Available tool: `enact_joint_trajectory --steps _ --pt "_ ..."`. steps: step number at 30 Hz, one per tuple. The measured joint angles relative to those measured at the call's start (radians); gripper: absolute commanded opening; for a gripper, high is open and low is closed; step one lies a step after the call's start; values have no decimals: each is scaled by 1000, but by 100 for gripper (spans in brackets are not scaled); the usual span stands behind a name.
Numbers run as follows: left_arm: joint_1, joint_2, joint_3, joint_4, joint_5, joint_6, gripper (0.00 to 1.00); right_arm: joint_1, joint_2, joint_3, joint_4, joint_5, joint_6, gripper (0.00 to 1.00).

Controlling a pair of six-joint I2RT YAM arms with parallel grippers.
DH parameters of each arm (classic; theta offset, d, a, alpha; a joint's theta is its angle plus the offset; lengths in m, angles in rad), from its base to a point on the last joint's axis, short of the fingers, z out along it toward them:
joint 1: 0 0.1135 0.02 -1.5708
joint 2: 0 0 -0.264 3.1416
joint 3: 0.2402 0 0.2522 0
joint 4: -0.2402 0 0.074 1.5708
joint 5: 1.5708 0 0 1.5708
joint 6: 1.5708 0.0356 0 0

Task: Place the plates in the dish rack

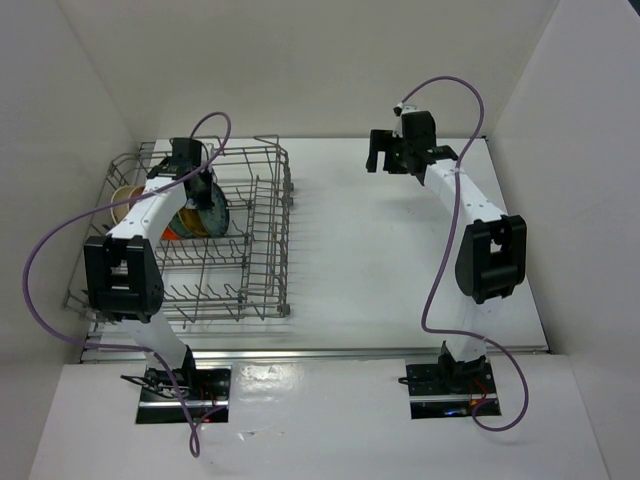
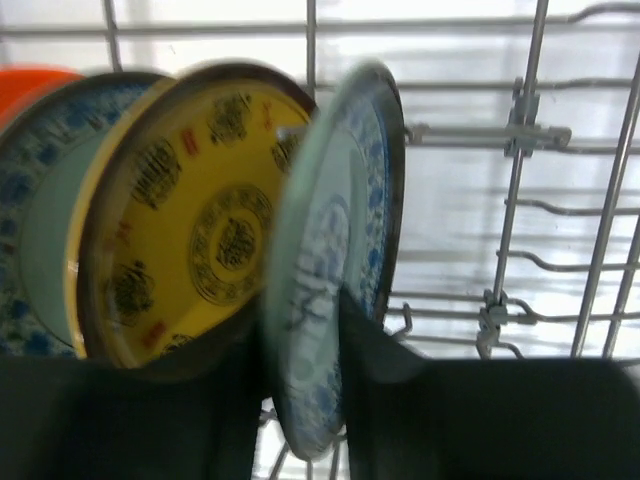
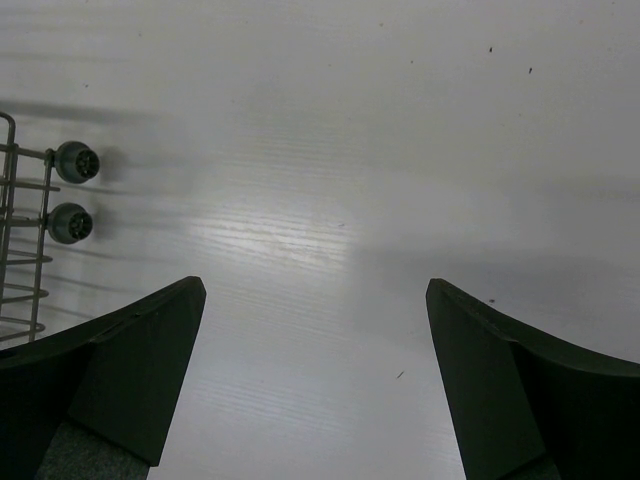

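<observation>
My left gripper [image 2: 300, 400] is at the bottom centre of the wrist view, jaws narrow, with the lower rim of a blue-and-white plate [image 2: 335, 230] between the two dark fingers [image 2: 130, 420]. The shot is blurred, so I cannot tell whether the pads are pressing the plate or standing just off it.

The plate stands on edge, roughly upright, inside the dish rack [image 2: 520, 200]. Just left of it is the yellow plate [image 2: 200, 220], also on edge and leaning a bit. Further left is a blue-rimmed plate [image 2: 40, 230]. An orange plate [image 2: 30, 85] peeks in at the upper left corner.

That makes four plates in a row in the rack, at left of the top view. There is a pale rim at the far left end there too (maybe a fifth, too small to be sure).

My right gripper [image 3: 315, 380] is spread wide and holds nothing. It hangs over bare table [image 3: 330, 150] in the upper right of the top view.

I see no plate lying on the table anywhere. My judgement is that loading is about done, and what's left is letting go of this plate cleanly and lifting clear without tipping the row.
</observation>
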State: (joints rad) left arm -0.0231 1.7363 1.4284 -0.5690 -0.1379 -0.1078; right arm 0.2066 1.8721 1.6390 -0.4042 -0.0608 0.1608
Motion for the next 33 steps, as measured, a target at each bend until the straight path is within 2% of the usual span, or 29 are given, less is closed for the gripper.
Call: enact_joint_trajectory --steps 2,3,11,17,20,23,26,33 --pt "-2 7 0 -23 4 -1 55 0 0 -5 0 -2 2 100" --pt "-3 8 0 -32 4 1 67 0 0 -9 0 -3 2 100" --pt "-27 -48 -12 -51 -34 -5 79 0 -5 -13 1 -21 2 100" --pt "-31 -263 -43 -3 -19 -2 86 0 -41 -40 15 -29 3 100" --pt "-31 -409 -90 58 13 0 100 0 -67 -48 27 -23 3 100" --pt "-31 -545 -147 122 48 -3 100 0 -80 -48 42 -1 3 100" --pt "-31 -615 -178 152 78 -4 100 0 -80 -39 44 29 3 100" --pt "-31 -606 -224 157 113 -5 100 0 -80 31 56 95 6 100"
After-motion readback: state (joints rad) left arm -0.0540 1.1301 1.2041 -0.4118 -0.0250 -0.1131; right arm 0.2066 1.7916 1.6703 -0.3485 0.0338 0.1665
